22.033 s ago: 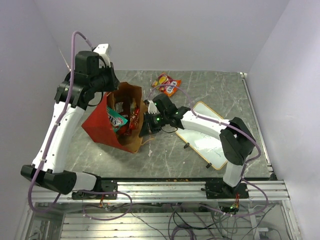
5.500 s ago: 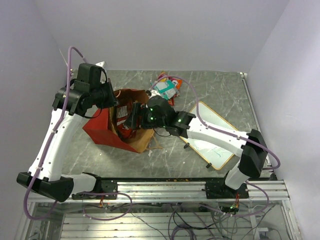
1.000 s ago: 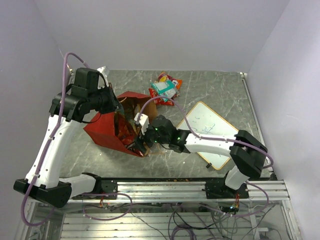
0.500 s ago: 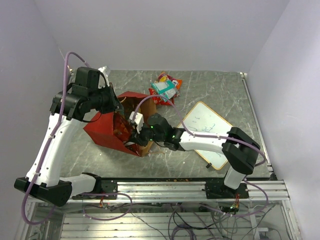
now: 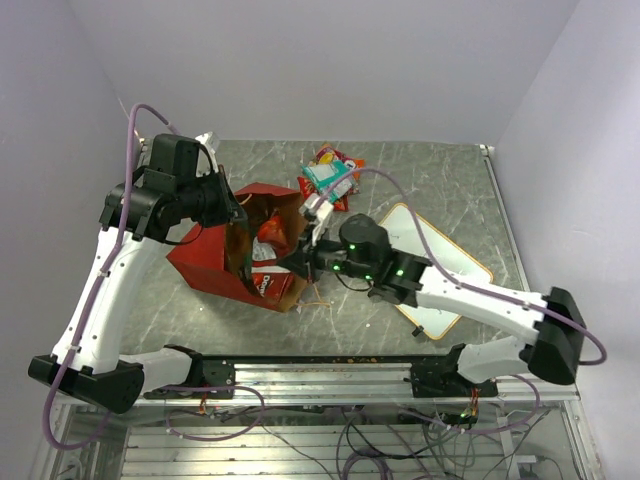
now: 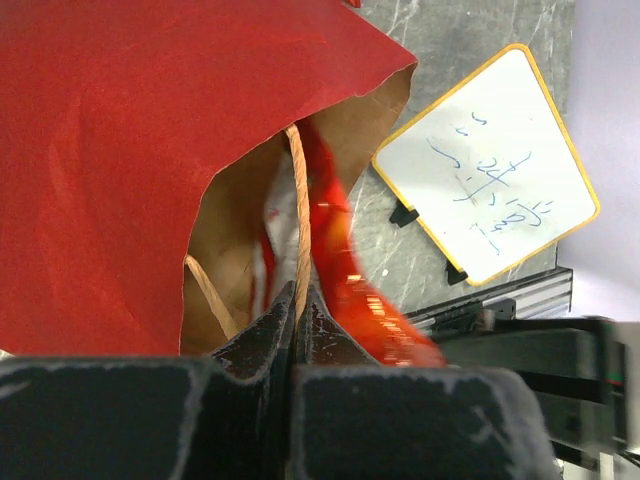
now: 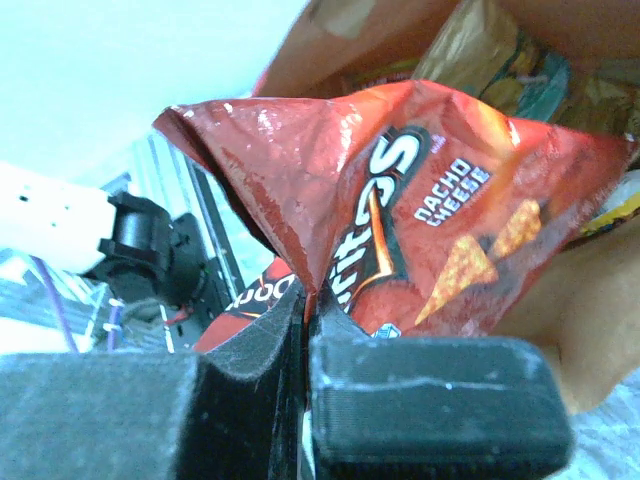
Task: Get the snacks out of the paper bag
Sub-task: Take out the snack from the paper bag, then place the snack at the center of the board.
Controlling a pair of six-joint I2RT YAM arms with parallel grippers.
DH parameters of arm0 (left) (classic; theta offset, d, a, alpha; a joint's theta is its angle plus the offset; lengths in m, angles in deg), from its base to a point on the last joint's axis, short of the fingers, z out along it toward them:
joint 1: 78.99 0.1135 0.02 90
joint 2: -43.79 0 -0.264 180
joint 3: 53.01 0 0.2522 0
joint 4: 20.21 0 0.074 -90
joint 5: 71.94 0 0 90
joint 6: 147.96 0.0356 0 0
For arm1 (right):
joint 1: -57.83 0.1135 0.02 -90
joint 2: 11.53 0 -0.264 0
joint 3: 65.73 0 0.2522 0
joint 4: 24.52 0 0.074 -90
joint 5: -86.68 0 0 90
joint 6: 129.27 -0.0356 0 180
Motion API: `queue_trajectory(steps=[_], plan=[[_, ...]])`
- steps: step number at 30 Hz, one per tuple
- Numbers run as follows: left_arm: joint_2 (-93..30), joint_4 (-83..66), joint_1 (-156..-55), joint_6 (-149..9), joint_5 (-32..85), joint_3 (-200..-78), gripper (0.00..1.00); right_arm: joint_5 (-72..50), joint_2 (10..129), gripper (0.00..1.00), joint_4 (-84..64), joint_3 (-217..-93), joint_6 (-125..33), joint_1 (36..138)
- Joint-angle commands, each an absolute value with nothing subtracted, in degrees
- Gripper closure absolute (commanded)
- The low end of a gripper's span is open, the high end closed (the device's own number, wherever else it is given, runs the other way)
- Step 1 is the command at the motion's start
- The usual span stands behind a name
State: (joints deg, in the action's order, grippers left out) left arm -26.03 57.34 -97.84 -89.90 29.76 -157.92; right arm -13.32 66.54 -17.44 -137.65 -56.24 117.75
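The red paper bag (image 5: 205, 262) lies on its side, brown mouth toward the right. My left gripper (image 5: 237, 207) is shut on its string handle (image 6: 300, 215) and holds the mouth up; in the left wrist view the gripper (image 6: 298, 292) has the red bag wall (image 6: 130, 150) to its left. My right gripper (image 5: 293, 262) is at the mouth, shut on the corner of a red Doritos chip bag (image 7: 420, 210) that shows above the right wrist gripper (image 7: 305, 300). Several snacks, one teal (image 5: 322, 175), lie behind.
A white whiteboard with a yellow rim (image 5: 440, 258) lies right of the bag, partly under my right arm, and shows in the left wrist view (image 6: 490, 190). The aluminium rail (image 5: 330, 375) runs along the near edge. Grey walls stand close at left, back and right.
My right gripper has risen at the bag mouth, with the red Doritos bag in its jaws. My left gripper has held the handle in place.
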Motion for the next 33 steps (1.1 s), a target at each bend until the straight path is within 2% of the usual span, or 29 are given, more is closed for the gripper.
queue_trajectory(steps=[1,8,13,19,22,33], plan=[[-25.4,58.2,-97.7,-89.9,28.8,-160.6,0.93,-9.7,58.5,1.00,-11.3,-138.0,-62.3,117.1],[-24.5,58.7,-97.6,-89.5,27.8,-160.1,0.93,-4.4,51.1,1.00,-1.4,-144.2,-61.6,117.0],[-23.5,58.6,-97.6,-89.3,27.9,-158.4,0.93,6.1,48.1,1.00,-1.0,-148.7,-58.4,116.9],[-23.4,59.9,-97.6,-87.7,26.2,-159.1,0.93,24.3,51.1,1.00,-3.6,-153.9,-50.3,116.6],[-23.6,60.6,-97.6,-87.0,25.2,-159.9,0.93,28.6,55.7,1.00,-3.8,-157.7,-48.5,113.3],[-23.2,59.9,-97.6,-85.2,22.9,-160.1,0.93,20.8,74.5,1.00,1.2,-170.9,-51.9,94.6]])
